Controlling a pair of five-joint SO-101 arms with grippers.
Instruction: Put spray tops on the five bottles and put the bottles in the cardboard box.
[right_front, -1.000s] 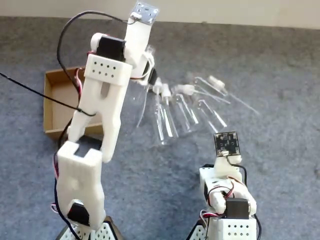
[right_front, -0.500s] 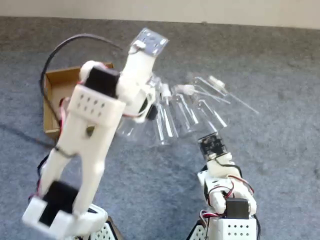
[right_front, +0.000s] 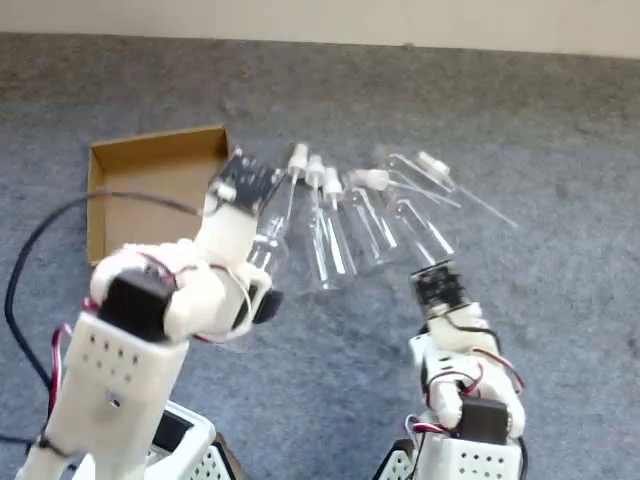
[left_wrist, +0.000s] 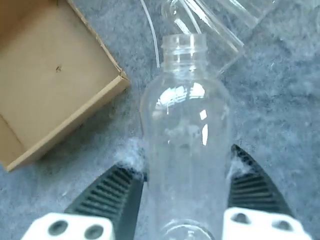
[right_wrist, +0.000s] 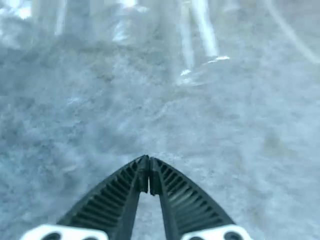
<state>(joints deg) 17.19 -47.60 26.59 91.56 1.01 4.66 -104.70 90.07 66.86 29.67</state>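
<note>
ITEM: uncapped bottle (left_wrist: 185, 125). Clear plastic, threaded neck bare, no spray top on it. Sits lengthwise between the fingers of the left claw (left_wrist: 185, 162), body in the gap, neck pointing away from the wrist. Black ribbed pads press its sides, one each side, approx. mid-body.

CLAW, L: narrow, clamped on uncapped bottle. The btl is lifted off the carpet (right_wrist: 240, 150).

POSITION: high view puts it between the cardboard box (left_wrist: 95, 107) and the loose bottles (right_front: 330, 240). Just beside the box's near corner, outside the box, not touching the wall.

BOX: open top, brown, inside bare.

LOOSE BOTTLES: clear, lying on their sides in a fan, close together, just past the held btl's neck.

SPRAY TOPS: spray tops (right_front: 372, 179), white w/ thin dip tubes, at far end of the fan, some at necks. Screwed on or only lying there: cannot tell.

CLAW, R: right claw (right_wrist: 149, 167) closed tip to tip, nothing in it, low over carpet, near side of the fan, apart from it.
</note>
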